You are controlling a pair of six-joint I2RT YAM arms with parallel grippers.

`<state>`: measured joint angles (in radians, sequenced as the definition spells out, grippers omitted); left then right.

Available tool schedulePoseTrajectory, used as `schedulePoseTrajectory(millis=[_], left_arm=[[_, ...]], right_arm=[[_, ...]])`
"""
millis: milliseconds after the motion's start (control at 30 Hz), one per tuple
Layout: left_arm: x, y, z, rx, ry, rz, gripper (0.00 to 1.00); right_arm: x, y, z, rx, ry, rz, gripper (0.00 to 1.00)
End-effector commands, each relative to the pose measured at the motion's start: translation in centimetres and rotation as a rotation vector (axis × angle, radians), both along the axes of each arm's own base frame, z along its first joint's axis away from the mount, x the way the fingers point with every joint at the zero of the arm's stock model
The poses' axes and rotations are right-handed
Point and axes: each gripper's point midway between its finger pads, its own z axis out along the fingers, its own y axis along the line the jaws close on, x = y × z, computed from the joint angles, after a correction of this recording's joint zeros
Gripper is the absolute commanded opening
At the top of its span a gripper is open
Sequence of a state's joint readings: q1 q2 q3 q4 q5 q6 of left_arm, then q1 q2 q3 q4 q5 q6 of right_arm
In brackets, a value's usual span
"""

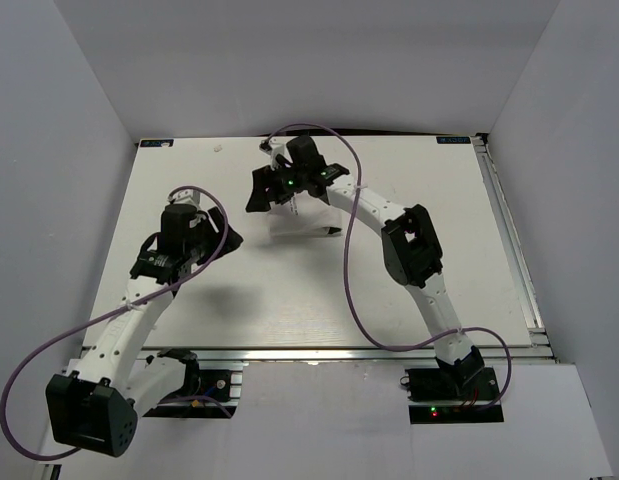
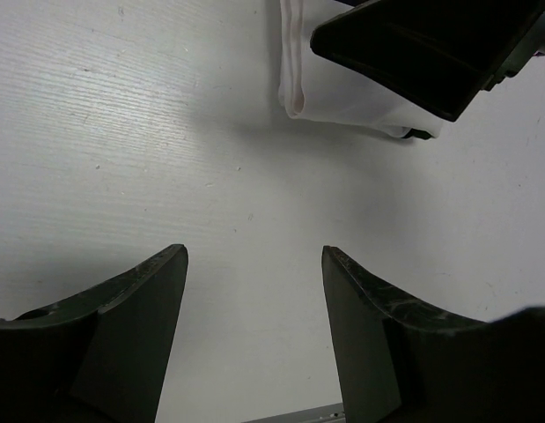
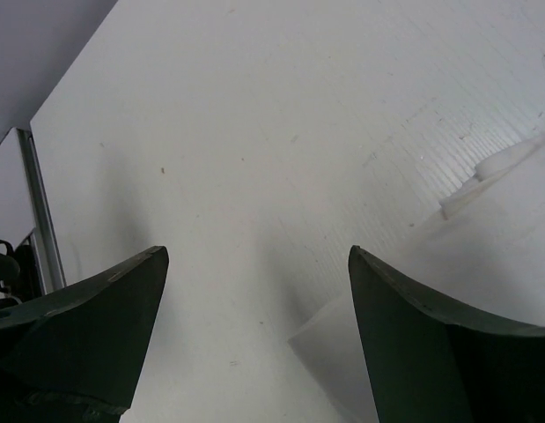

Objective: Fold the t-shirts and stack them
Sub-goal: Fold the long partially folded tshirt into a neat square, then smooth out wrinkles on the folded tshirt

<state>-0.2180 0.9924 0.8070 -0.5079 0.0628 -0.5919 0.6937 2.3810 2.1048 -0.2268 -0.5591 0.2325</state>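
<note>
Fingers [image 2: 122,335] of my left gripper [image 2: 254,256] stood well apart with nothing between them. Only bare white table [image 1: 449,270] showed in the gap. This gripper hung over the table's left half, near the t-shirt and to its left.

Beyond it, around the table's middle and toward the far side, lay the t-shirt [image 1: 301,222], folded into a small white packet. The left wrist view showed a stitched hem along its left edge, and a sliver of dark cloth showed at its near right corner. Print and figure could not be made out.

Farther still, my right gripper [image 3: 259,251] hovered above the packet's far edge, its dark fingers [image 3: 87,326] spread wide and gripping nothing. Between them the right wrist view showed bare table, with white cloth at the lower right of that view. In the left wrist view one dark finger of the right gripper overlapped the top of the packet; whether it touched the cloth I could not tell.

At the far edge lay a small white scrap [image 1: 218,148], well apart from the t-shirt.
</note>
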Motion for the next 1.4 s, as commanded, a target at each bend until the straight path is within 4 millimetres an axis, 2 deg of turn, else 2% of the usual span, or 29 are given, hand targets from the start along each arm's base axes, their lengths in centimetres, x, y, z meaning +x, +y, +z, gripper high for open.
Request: schedulePoseTrajectory(millis=[0,67,100,133,167,200,233,267,300,333,367,400,433,467,500,533,567,633,667,733,767,800,833,867,933,1000,1100,1167,1367], left_arm=[[0.1,0.5,3.0,-0.005,-0.082,0.025,0.73],[-0.1,0.6,3.1,-0.004,-0.088,0.028,0.73],[-0.1,0.6,3.2,-0.007,-0.092,0.030,0.73],[-0.3,0.5,3.0,-0.010,-0.088,0.029,0.73],[-0.1,0.5,3.1,-0.015,-0.097,0.029,0.74],[-0.2,0.2,3.1,-0.025,-0.102,0.017,0.73],[-0.2,0.1,2.5,-0.030,-0.096,0.010,0.73],[0.3,-0.3,2.9,-0.046,-0.133,-0.004,0.73],[0.4,-1.3,2.8,-0.072,-0.138,-0.056,0.73],[0.7,-1.9,2.8,-0.092,-0.147,-0.083,0.72],[1.6,-2.7,3.7,-0.117,-0.191,-0.115,0.71],[2.0,-3.6,4.0,-0.146,-0.198,-0.147,0.71],[2.5,-5.2,3.1,-0.190,-0.160,-0.224,0.68],[3.8,-6.1,4.7,-0.226,-0.204,-0.255,0.65],[4.4,-6.9,4.8,-0.257,-0.195,-0.277,0.62],[5.6,-8.2,4.0,-0.295,-0.174,-0.329,0.49],[6.9,-8.8,5.4,-0.313,-0.199,-0.350,0.42],[8.8,-10.0,5.8,-0.350,-0.209,-0.388,0.36],[10.1,-10.9,4.7,-0.376,-0.186,-0.417,0.32],[12.1,-12.2,6.0,-0.419,-0.216,-0.473,0.29],[13.4,-12.7,3.6,-0.431,-0.158,-0.479,0.28],[14.8,-13.3,4.8,-0.449,-0.179,-0.498,0.27],[15.6,-13.8,4.6,-0.473,-0.174,-0.509,0.26],[16.6,-14.2,2.5,-0.492,-0.127,-0.505,0.25],[18.5,-14.8,2.8,-0.509,-0.147,-0.520,0.25],[20.4,-15.4,1.3,-0.528,-0.120,-0.516,0.24],[21.7,-16.0,-1.2,-0.558,-0.070,-0.509,0.23],[22.5,-16.2,-1.7,-0.572,-0.059,-0.508,0.23],[23.8,-15.5,-6.7,-0.579,0.017,-0.464,0.23]], right_arm=[[0.2,0.6,9.5,0.160,-0.139,0.030,0.89],[0.2,0.0,11.7,0.177,-0.206,0.045,0.89],[0.3,-0.6,11.4,0.157,-0.275,0.075,0.89],[0.5,-1.3,11.3,0.148,-0.315,0.089,0.90],[0.6,-2.8,12.8,0.157,-0.377,0.100,0.89],[0.3,-4.1,10.0,0.115,-0.427,0.152,0.89],[0.2,-6.2,10.7,0.137,-0.455,0.198,0.90],[0.2,-7.5,9.7,0.138,-0.442,0.221,0.87],[-1.0,-8.5,9.0,0.180,-0.366,0.277,0.78],[0.3,-10.9,9.0,0.196,-0.331,0.240,0.67],[0.6,-12.2,8.9,0.218,-0.301,0.214,0.48],[-1.1,-13.7,6.7,0.254,-0.158,0.209,0.39],[0.0,-15.5,8.7,0.307,-0.230,0.186,0.31],[-0.3,-16.3,8.5,0.329,-0.193,0.194,0.21],[-1.3,-16.8,8.4,0.356,-0.147,0.237,0.17],[-1.3,-17.4,7.7,0.351,-0.096,0.224,0.16],[-1.4,-17.5,7.5,0.354,-0.080,0.231,0.15],[-1.4,-17.5,6.4,0.360,0.005,0.222,0.08],[-1.0,-17.3,6.4,0.374,-0.004,0.217,0.06],[-0.6,-17.0,5.1,0.390,0.092,0.181,0.06],[-0.1,-16.7,5.1,0.402,0.075,0.179,0.05],[0.5,-16.6,3.9,0.400,0.102,0.156,0.05],[0.9,-16.4,3.7,0.404,0.125,0.141,0.06],[1.4,-16.2,3.4,0.405,0.133,0.127,0.06],[2.5,-15.8,1.7,0.391,0.180,0.084,0.04],[3.2,-15.6,0.8,0.392,0.190,0.070,0.05],[3.8,-15.3,-0.2,0.393,0.221,0.048,0.05],[3.9,-15.1,-0.9,0.386,0.237,0.039,0.05],[3.5,-15.8,-5.7,0.256,0.305,-0.040,0.06]])
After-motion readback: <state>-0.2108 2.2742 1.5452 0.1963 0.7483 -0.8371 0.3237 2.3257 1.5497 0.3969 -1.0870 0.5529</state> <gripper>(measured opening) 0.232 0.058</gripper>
